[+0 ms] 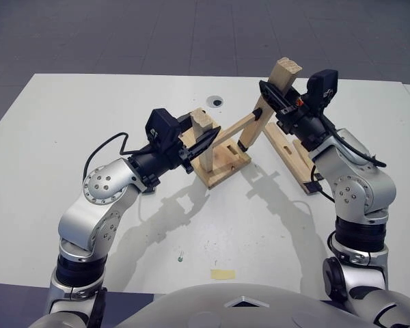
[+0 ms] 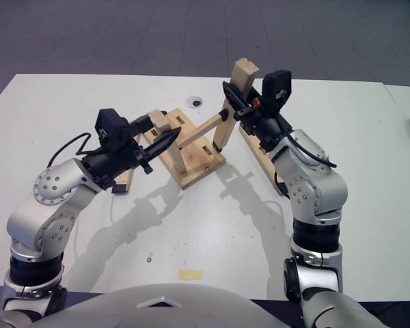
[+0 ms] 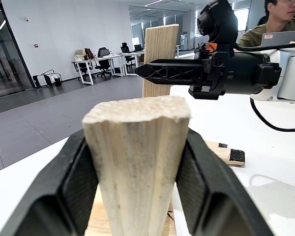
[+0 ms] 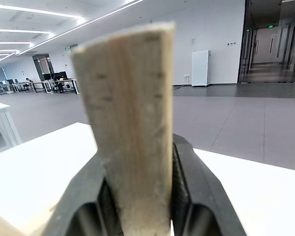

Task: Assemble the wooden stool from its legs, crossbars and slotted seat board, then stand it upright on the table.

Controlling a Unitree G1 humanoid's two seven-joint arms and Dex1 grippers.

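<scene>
Table [image 1: 89, 123]: left tool [image 1: 206, 140] clamps short leg [image 1: 202, 121]; right tool [image 1: 272, 96], tall leg [image 1: 285, 74].

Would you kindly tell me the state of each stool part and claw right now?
Left claw: shut on short leg.
Right claw: shut on tall leg.
Short leg: upright on the board.
Tall leg: tilted, held near its top.
Crossbar: sloping between the two legs.
Board: flat on the table.
Spare piece: flat on the table, unheld.
</scene>
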